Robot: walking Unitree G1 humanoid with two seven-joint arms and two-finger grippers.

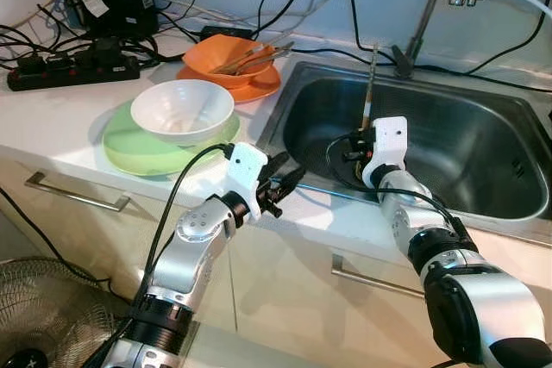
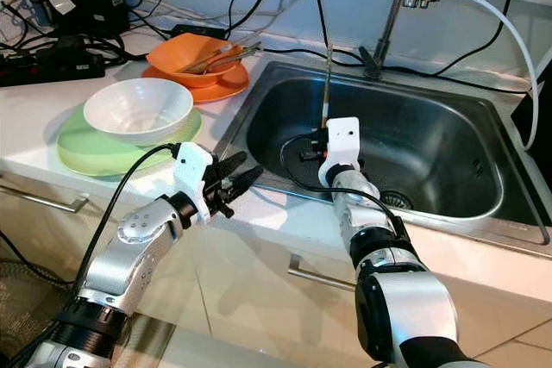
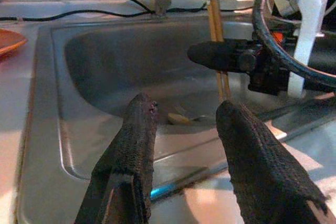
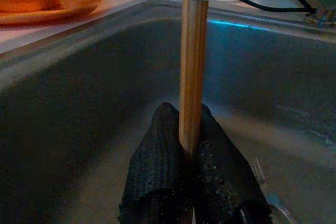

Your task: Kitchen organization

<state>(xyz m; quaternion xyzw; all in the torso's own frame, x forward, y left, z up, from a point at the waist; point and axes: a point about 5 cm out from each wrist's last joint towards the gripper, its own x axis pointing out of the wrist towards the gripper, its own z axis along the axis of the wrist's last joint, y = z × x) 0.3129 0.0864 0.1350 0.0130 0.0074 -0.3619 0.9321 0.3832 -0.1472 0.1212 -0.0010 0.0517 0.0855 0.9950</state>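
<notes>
A pair of wooden chopsticks [image 1: 369, 92] with a white band about halfway up stands upright inside the steel sink [image 1: 466, 152]. My right gripper [image 1: 352, 147] is shut on their lower part, and in the right wrist view the chopsticks [image 4: 193, 66] rise from between the closed fingers [image 4: 157, 145]. My left gripper [image 1: 290, 175] hovers open over the sink's front left rim, pointing toward the right gripper. Nothing is between its fingers [image 3: 134, 140].
On the counter left of the sink, a white bowl [image 1: 181, 109] rests on a green plate [image 1: 129, 148]. Behind it an orange bowl [image 1: 226, 62] with utensils sits on an orange plate [image 1: 259, 88]. Power strips [image 1: 73, 71], cables and a faucet [image 1: 427, 15] line the back.
</notes>
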